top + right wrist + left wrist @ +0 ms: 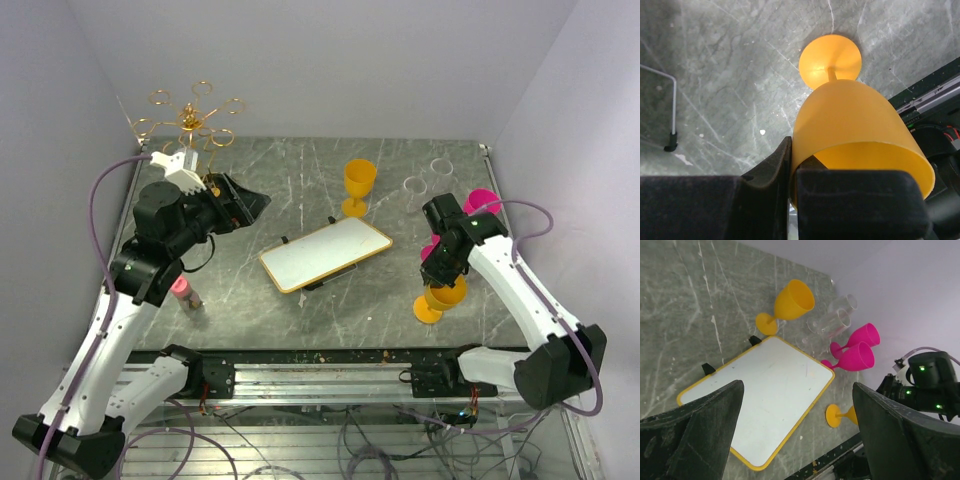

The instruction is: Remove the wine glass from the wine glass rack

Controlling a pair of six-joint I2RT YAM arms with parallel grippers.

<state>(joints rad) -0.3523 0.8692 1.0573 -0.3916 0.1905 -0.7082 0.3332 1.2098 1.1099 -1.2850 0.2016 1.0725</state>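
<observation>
Orange plastic, by the look of it: the wine glass (855, 125) is at the near right of the table (300, 170). Its bowl wall is pinched in the right hand (793, 170), one finger outside the rim and the other inside. The wine glass rack (193, 122) stands at the far left corner, well apart from it. Its loops carry no glass that I can see from above.

The foot (830, 59) is low over the marble. I cannot tell whether it touches. From above the stem seems to lean, with the foot left of the bowl.

Left hand (250, 207) hangs over the table just near of the rack, fingers wide apart and nothing between them.

Risks, as I judge them:
- The grip is on a thin, smooth curved wall — the glass could pivot or slide out if the arm moves sharply.
- If the hand opens while the stem leans or the foot is off the table, the glass would tip. It could then roll toward the near edge, which is close.
- The pink glasses (857, 357) stand just far of this spot — a wide swing of the wrist could knock them over.
- Pressing down with the foot already seated could flex the wall and snap it free of the fingers.
</observation>
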